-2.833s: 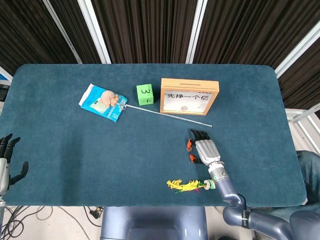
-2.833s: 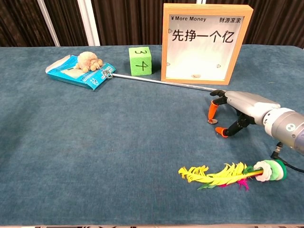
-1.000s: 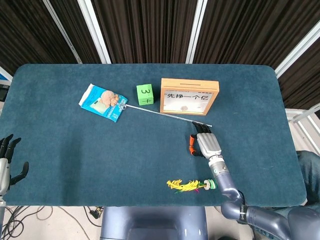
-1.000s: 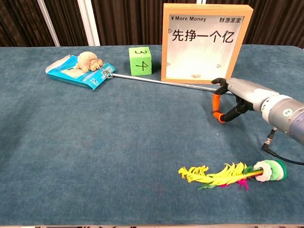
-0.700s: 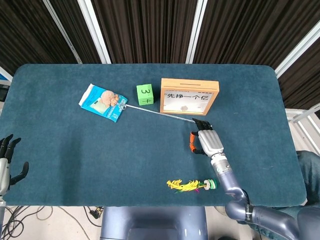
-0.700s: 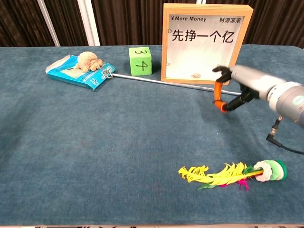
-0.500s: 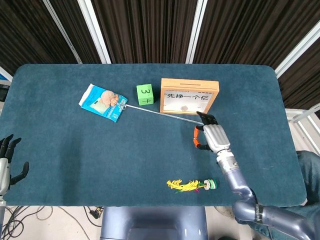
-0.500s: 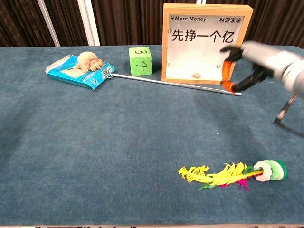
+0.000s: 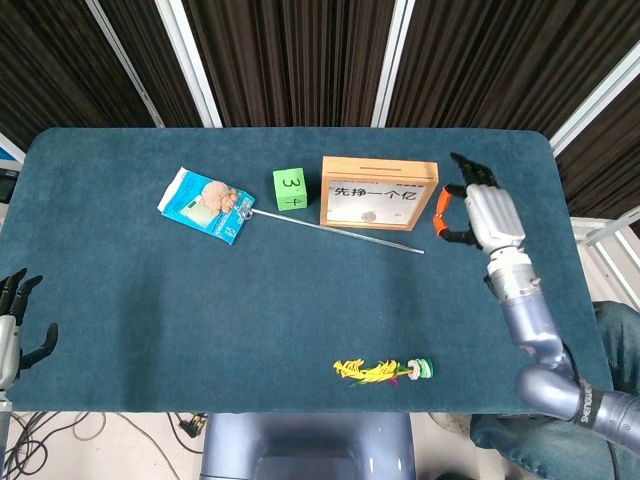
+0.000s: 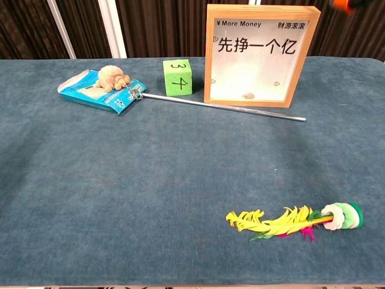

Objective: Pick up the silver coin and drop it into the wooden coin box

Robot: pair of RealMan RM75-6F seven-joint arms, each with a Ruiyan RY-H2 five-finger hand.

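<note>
Coin pinched, right robot hand [image 9: 480, 215] is now lifting up beside the wooden coin box [image 9: 379, 192], nearing its slot.

Wooden-framed coin box [image 10: 262, 55] front panel: "¥ More Money", "财源滚滚", large "先挣一个亿". Green foam cube [image 10: 178, 77]: "3" on top, "4" on front.

The bench [image 9: 150, 300] is covered in dark teal felt with rounded corners. Behind it, toward 12 o'clock, dark ribbed wall panels [image 9: 290, 60] are split by slanted white bars [image 9: 185, 55]. Lighting is flat and even; cables [image 9: 60, 435] are seen on the floor at 7 o'clock.
</note>
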